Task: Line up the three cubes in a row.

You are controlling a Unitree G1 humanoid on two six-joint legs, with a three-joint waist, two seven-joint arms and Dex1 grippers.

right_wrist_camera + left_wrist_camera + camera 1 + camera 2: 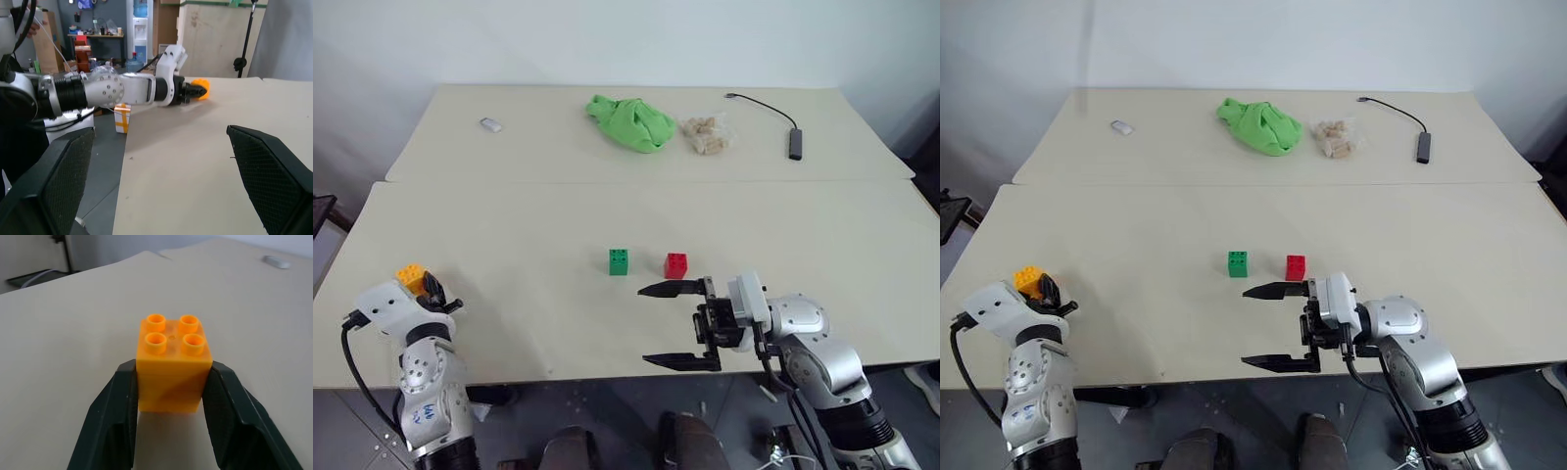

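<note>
L gripper (pixel 168 396) is clamped on the orange cube (pixel 172 363) at the table's (pixel 529 215) near-left edge, prob. to carry it over to the green cube (pixel 619 260) & red cube (pixel 675 264) already paired mid-table, while R gripper (pixel 683 325) waits wide open, empty, just beside red.

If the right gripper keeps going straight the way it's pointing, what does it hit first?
Probably the left gripper holding the orange cube, far across bare table; depth is hard to judge.

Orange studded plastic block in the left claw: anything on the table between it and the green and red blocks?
Nothing visible: bare tabletop lies between the orange studded plastic block and the green block.
</note>
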